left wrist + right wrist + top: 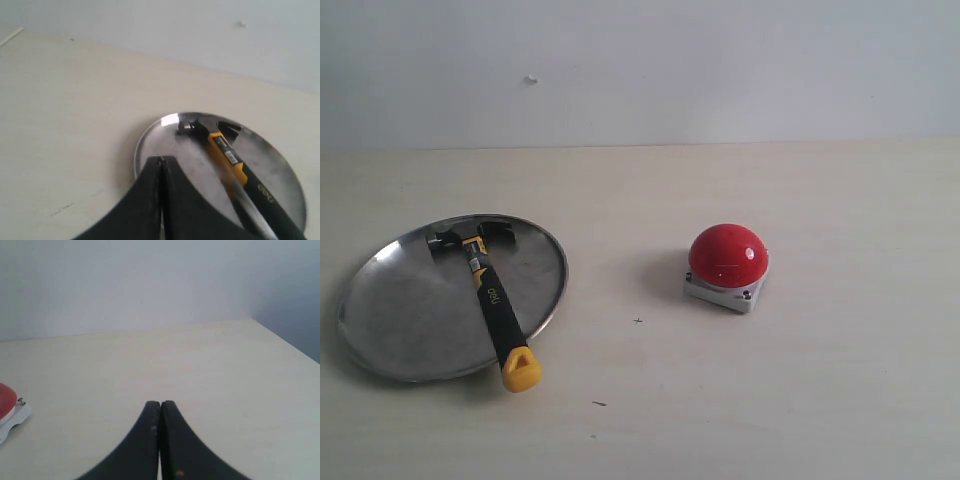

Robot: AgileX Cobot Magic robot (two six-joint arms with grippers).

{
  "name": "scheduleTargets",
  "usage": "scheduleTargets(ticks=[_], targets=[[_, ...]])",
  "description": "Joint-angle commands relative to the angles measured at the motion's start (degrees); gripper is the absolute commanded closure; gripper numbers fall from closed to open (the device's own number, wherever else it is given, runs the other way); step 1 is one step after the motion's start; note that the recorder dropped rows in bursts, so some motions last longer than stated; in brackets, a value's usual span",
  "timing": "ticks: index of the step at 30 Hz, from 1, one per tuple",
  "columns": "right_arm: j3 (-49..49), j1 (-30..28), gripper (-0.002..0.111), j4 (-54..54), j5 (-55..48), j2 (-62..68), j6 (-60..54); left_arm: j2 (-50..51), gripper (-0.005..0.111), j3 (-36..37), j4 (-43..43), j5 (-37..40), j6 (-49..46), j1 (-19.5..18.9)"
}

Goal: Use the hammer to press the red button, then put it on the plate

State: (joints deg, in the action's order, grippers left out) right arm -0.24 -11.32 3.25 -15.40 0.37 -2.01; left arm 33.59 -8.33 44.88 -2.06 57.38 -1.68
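- Exterior view: the hammer (pixel 492 300) lies across the plate (pixel 400 310), its dark head toward the far rim and its yellow handle end jutting past the near rim over the tabletop (pixel 770 400). The red button (pixel 727 255) stands well apart, on the right of this view.
- Left wrist view: my left end effector (pixel 161 162), fingers pressed together, hangs by the plate's rim, apart from the hammer.
- Right wrist view: my right end effector (pixel 160 406), fingers pressed together, hangs over the tabletop; the red button shows cut off at the frame's edge.

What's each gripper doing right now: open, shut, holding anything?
Left gripper: closed, holding nothing; the hammer lies on the plate.
Right gripper: closed, holding nothing.
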Motion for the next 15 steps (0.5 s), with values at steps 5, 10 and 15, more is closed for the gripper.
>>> scheduleTargets(ticks=[5,10,15], targets=[[0.24,0.22,0.108,0.32,0.19,-0.37,-0.28,-20.51,0.107,3.87,-0.87,11.75,8.40,-0.51],[0.24,0.22,0.108,0.32,0.19,-0.37,-0.28,-23.56,0.107,3.87,-0.07,16.03,4.96,-0.51],[0.24,0.23,0.108,0.32,0.19,-0.37,-0.17,-23.66,0.107,3.87,-0.31,15.81,3.88,-0.51]])
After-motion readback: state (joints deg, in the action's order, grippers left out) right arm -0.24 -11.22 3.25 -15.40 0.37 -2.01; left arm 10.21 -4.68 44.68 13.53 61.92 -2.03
